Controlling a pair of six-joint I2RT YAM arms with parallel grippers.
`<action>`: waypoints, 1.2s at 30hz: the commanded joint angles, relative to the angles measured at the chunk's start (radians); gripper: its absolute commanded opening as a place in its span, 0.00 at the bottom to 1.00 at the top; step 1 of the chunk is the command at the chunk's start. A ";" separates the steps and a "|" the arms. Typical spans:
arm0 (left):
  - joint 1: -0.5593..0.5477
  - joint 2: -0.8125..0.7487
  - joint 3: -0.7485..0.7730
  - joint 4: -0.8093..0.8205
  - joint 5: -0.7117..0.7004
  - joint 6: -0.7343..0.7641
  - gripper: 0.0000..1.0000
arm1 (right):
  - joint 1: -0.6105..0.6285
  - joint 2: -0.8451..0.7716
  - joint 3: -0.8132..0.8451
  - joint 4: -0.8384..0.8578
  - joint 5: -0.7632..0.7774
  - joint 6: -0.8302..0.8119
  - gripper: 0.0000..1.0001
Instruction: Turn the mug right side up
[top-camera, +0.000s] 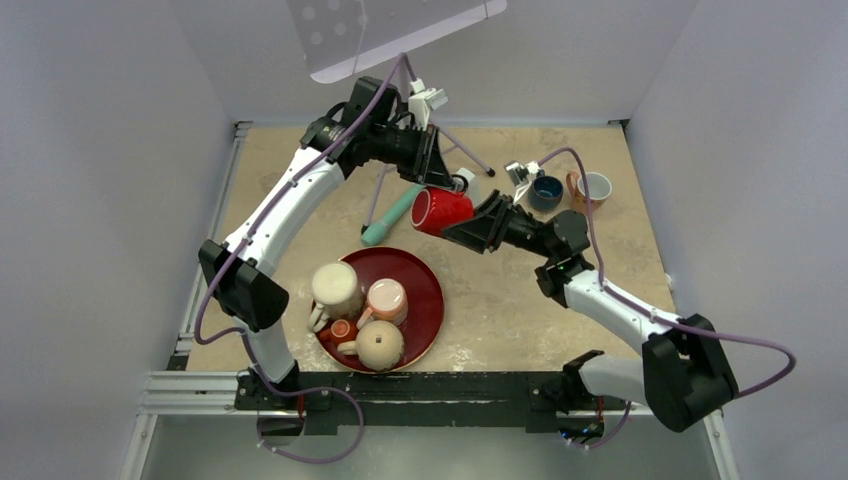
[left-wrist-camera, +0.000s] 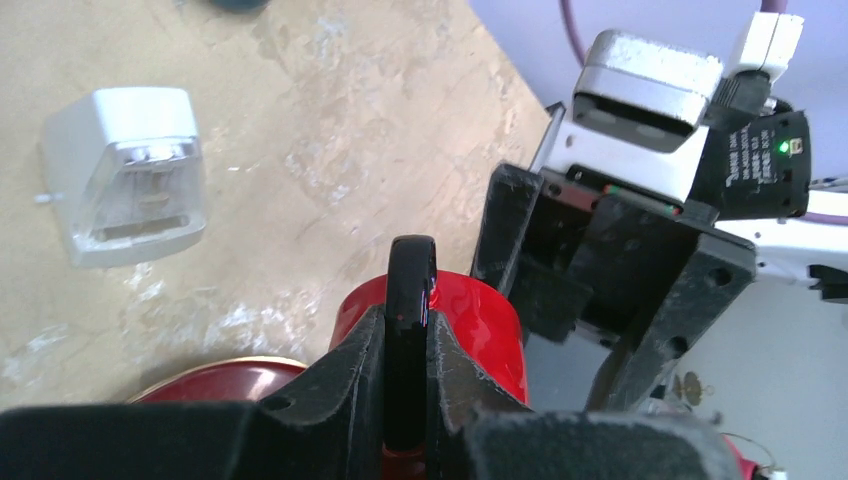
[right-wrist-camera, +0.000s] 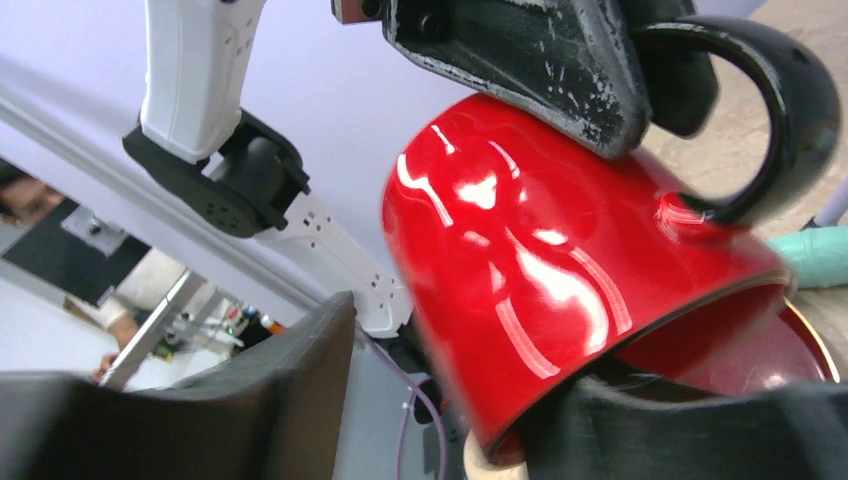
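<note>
The red mug (top-camera: 441, 210) with a black handle (left-wrist-camera: 411, 285) hangs tilted on its side above the table. My left gripper (top-camera: 437, 178) is shut on the handle, its fingers (left-wrist-camera: 345, 385) pinching it from both sides. In the right wrist view the mug (right-wrist-camera: 520, 260) fills the middle, its mouth facing down and to the right. My right gripper (top-camera: 468, 228) is open; its jaws (right-wrist-camera: 470, 415) straddle the mug's rim, with one finger (right-wrist-camera: 700, 430) at the mouth and the other (right-wrist-camera: 250, 400) apart on the outside.
A red plate (top-camera: 425, 290) with several upturned cups lies at front centre, just below the mug. A teal tool (top-camera: 390, 215) lies left of the mug. A white clear box (left-wrist-camera: 125, 175), a blue cup (top-camera: 546, 190) and a white cup (top-camera: 596, 186) sit at the back right.
</note>
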 joint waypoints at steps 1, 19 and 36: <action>-0.005 -0.025 0.003 0.134 0.101 -0.133 0.00 | 0.014 0.016 0.100 0.205 -0.049 0.097 0.36; 0.018 -0.048 0.191 -0.199 -0.350 0.405 0.95 | -0.133 -0.048 0.695 -1.664 0.756 -0.754 0.00; 0.010 -0.140 -0.122 -0.504 -0.445 0.954 0.76 | -0.201 0.661 1.146 -1.750 0.736 -0.971 0.00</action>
